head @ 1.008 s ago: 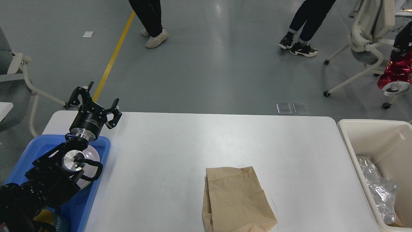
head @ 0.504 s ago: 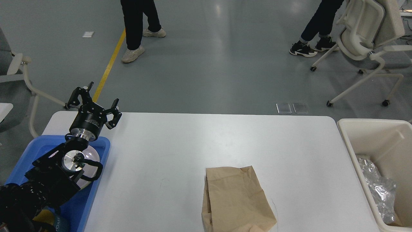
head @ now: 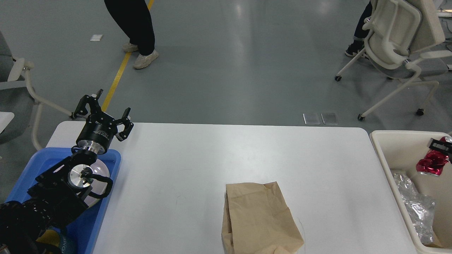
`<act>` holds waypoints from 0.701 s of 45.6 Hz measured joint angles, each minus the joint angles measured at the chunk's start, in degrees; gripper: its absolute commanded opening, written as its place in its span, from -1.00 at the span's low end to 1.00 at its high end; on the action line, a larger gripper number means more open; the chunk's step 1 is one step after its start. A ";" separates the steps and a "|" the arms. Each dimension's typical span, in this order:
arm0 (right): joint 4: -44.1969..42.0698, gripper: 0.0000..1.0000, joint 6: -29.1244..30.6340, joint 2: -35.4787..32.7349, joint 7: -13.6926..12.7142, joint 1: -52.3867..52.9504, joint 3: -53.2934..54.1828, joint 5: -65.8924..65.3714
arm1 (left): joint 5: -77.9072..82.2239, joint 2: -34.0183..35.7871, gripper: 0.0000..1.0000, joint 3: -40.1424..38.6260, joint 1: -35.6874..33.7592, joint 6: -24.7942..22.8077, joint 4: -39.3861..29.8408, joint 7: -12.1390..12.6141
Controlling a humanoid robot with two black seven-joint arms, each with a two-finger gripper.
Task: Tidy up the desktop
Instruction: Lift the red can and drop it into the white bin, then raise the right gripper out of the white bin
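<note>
The white desktop point(head: 247, 151) carries a crumpled brown paper bag point(head: 259, 218) lying flat near its front edge. My left gripper point(head: 102, 107) is open and empty, raised over the table's far left corner, behind the blue tray point(head: 112, 157). At the right edge of the view a small black part of my right gripper point(head: 440, 144) shows above the cream bin point(head: 380, 150). A shiny red crumpled thing point(head: 429, 165) hangs right under it, over the bin. I cannot make out the right gripper's fingers.
The blue tray holds a white round object point(head: 102, 170), partly hidden by my left arm. The cream bin holds crumpled clear plastic point(head: 415, 208). A white chair point(head: 399, 38) and a person's legs point(head: 136, 28) are on the floor beyond the table.
The red crumpled thing and the right gripper's tip have come into view over the cream bin. The people and the chair have moved. My left arm has not moved.
</note>
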 measured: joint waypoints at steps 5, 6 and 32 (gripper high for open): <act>-2.64 -1.00 -0.01 2.32 0.00 -4.47 3.97 0.02 | 0.00 0.00 0.94 0.00 0.00 0.00 0.00 0.00; -2.99 -1.00 -0.01 2.58 0.00 -5.03 4.60 0.02 | 0.00 0.00 0.94 0.00 0.00 0.00 0.00 0.00; -4.24 0.38 -0.27 2.08 0.05 -6.67 6.79 -0.08 | 0.00 0.00 0.94 0.00 0.00 0.00 0.00 0.00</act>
